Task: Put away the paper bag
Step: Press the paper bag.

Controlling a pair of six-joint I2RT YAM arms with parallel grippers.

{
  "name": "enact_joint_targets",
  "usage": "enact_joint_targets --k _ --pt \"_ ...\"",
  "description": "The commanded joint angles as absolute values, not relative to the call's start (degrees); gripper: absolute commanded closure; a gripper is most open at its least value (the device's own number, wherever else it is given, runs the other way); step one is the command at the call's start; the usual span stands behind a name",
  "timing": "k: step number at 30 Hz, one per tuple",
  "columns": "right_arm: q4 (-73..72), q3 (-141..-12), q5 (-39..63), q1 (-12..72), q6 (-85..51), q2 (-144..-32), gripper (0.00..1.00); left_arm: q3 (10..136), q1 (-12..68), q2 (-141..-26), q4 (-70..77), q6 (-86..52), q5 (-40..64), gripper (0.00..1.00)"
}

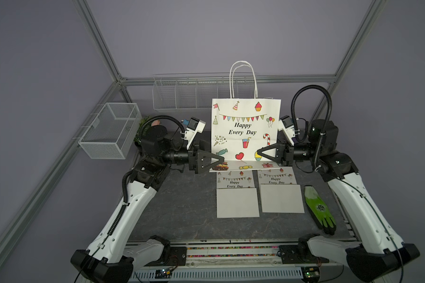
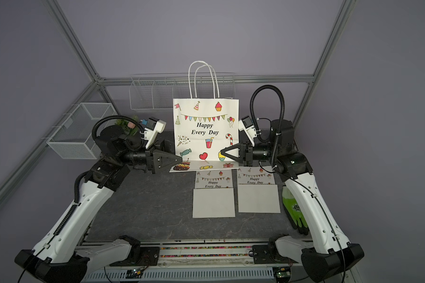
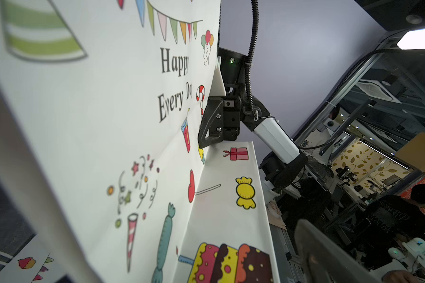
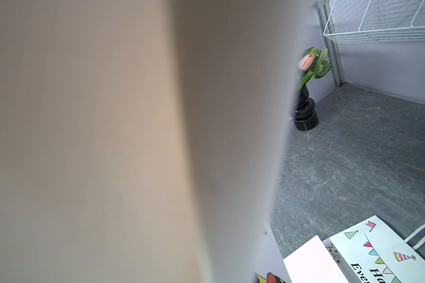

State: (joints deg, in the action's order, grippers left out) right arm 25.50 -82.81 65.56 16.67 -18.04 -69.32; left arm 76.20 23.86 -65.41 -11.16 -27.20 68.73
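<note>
The paper bag [image 1: 245, 127] stands upright in the middle of both top views, printed face toward us. Its cord handles [image 1: 243, 78] rise in front of the back wall. Its lowest strip [image 1: 245, 167] is creased forward and is held up above the table [image 1: 182, 208], so I'd guess it is partway through being folded down.

The right gripper [image 1: 258, 153] reaches in from the right of the frame at that crease. It is closed tight, and I'd judge it is nipping the bag's edge to keep the tall panel standing. Its own wrist view is mostly beige blur and doesn't help.

The left gripper [image 1: 221, 160] sits at the bag's lower-left corner. In the left wrist view its fingers [image 3: 324, 252] are spread far apart with the bag between them and neither pressing the paper. It is wide open and holding nothing.

Just below the flap in the frame, two folded bags [image 1: 237, 202] [image 1: 281, 198] lie flat side by side. A bag laid forward would land on them. A green glove [image 1: 318, 208] lies to their right, beside the right arm.

A mesh basket [image 1: 101, 149] hangs at the left, well apart from the bag. A wire rack [image 1: 177, 98] runs along the back wall behind the handles. A black vase [image 4: 304, 115] with a pink flower sits in the back-left corner, mostly hidden behind the left arm in the top views.
</note>
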Motion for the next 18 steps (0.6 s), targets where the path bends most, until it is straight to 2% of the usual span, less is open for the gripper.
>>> enact_joint_targets --k 1,3,5,10,18 --pt "22.9 -82.6 65.9 15.2 -20.0 -67.8 0.93 77.7 21.4 -61.8 -20.7 -19.5 64.0 0.01" --pt "21.8 -82.4 66.2 14.4 -21.4 -67.5 0.93 79.4 19.8 -59.2 -29.1 -12.3 57.0 0.01" --pt "20.6 -82.4 66.4 13.7 -22.9 -67.4 0.93 78.4 19.6 -56.9 -30.7 -9.5 53.9 0.01" --pt "16.5 -82.4 67.6 12.9 -27.4 -68.0 0.93 72.1 20.3 -56.2 -24.7 -12.5 59.7 0.01" --pt "8.9 -83.0 70.6 13.6 -35.6 -69.7 0.93 69.0 28.7 -59.2 -19.9 -10.4 55.8 0.01"
